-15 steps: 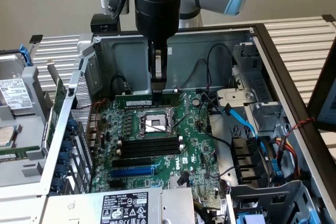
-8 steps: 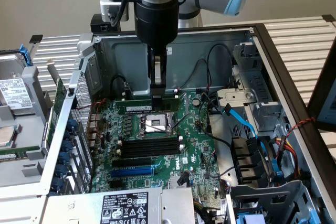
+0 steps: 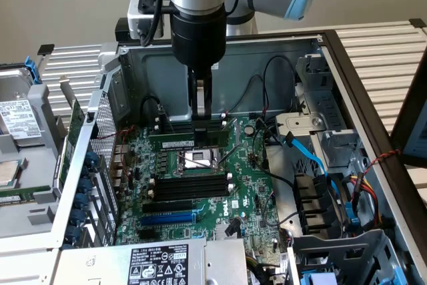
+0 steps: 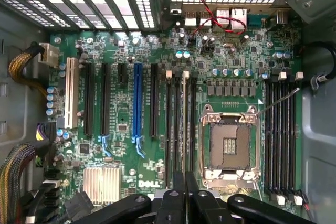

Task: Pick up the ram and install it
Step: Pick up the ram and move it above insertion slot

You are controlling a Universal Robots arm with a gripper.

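The ram is a long green stick with dark chips, held level inside the open computer case. My gripper comes straight down onto its middle and is shut on it. In the wrist view the ram shows edge-on as a thin pale line running out from between my fingers. There it lies along the black memory slots between the CPU socket and the blue expansion slot. I cannot tell whether it touches a slot.
A second group of black memory slots lies on the socket's other side. Blue and black cables and drive bays crowd the case at the exterior view's right. The power supply sits at the front, the slot brackets at the left.
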